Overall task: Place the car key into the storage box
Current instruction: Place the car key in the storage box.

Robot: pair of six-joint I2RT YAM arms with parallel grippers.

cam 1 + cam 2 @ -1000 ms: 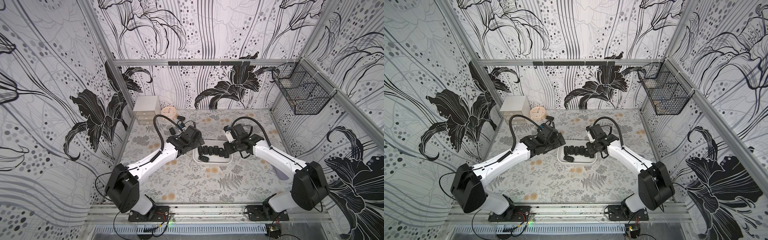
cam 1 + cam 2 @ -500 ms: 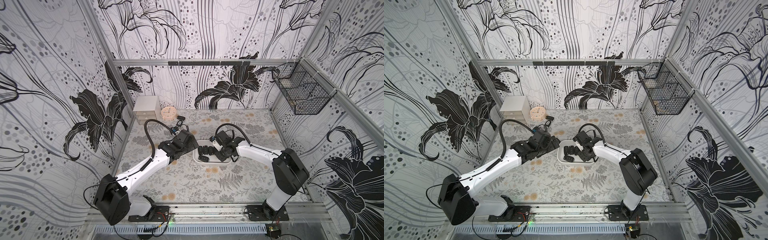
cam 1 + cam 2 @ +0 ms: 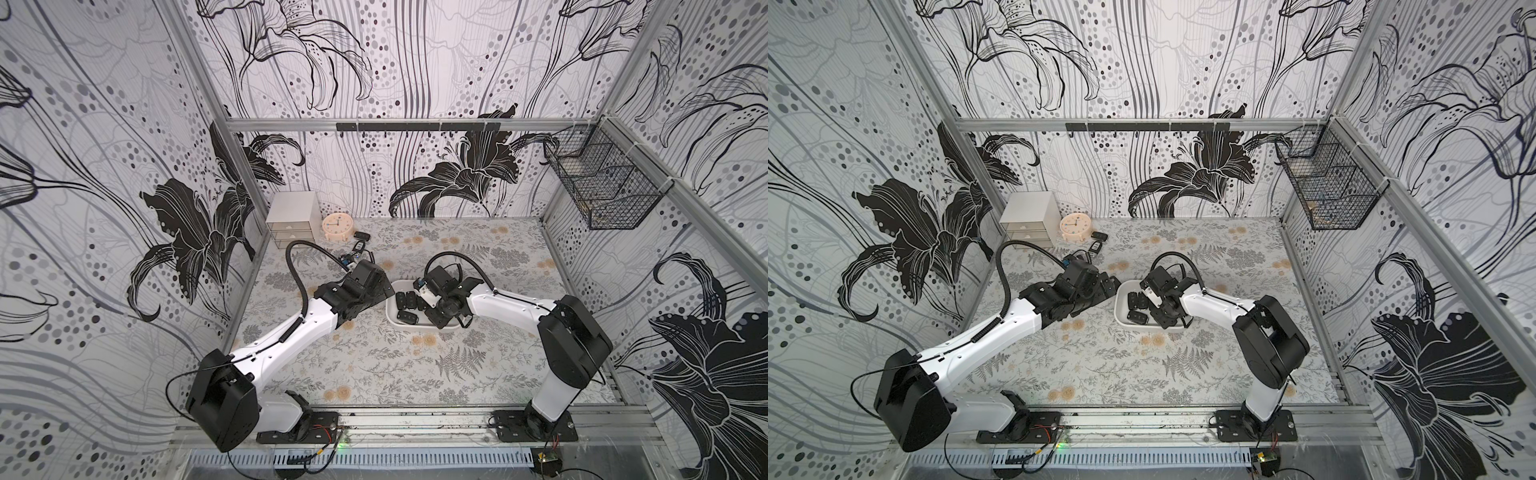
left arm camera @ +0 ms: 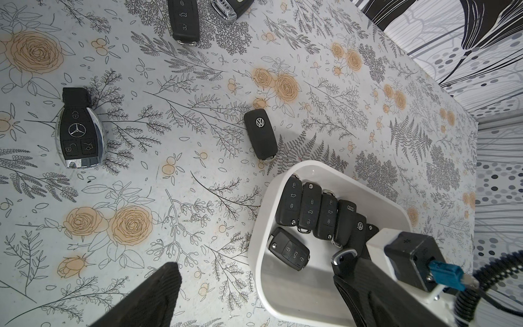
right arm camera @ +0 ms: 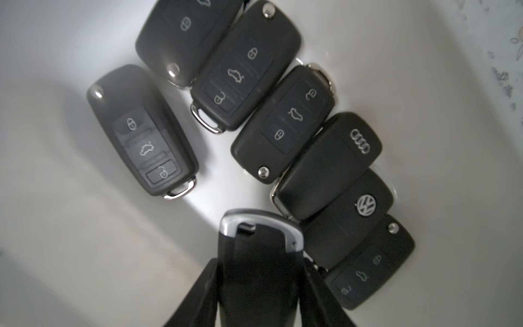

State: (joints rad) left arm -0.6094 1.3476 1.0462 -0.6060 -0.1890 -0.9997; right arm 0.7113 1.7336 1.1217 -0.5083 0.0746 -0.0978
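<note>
Right wrist view: it looks down into the storage box [image 5: 85, 240] from very close.
Held thing: the car key [image 5: 260, 240] is black and smooth, with a shiny silver band round its end. No badge shows on it.
Right arm: the right gripper [image 5: 260, 262] has a dark finger tight against each side of the car key, so it is clamped on it.
Where the key is: low inside the storage box, silver end over the bare white floor, just beside the row of keys.
Box keys: seven black keys lie flat, six side by side in a row [image 5: 285, 121] and one lone key [image 5: 141, 133] apart.
Badges: one row key shows four rings [image 5: 360, 141], and the next shows a VW badge [image 5: 366, 205]. The buttons show only small lock and car pictures.
Left arm: the left gripper [image 4: 256, 266] has its fingers wide apart with nothing between them, above the flowery table [image 4: 141, 198] beside the box.
Left wrist view only: a star-badge key [image 4: 79, 133] and a VW table key [image 4: 260, 136] lie on the table. They cannot be made out in the top views.
Both top views only: far back stand a peach clock [image 3: 337, 224] and a white drawer unit [image 3: 293, 220], and a wire basket [image 3: 602, 191] hangs on the side wall. The clock's numbers are too small to read.
</note>
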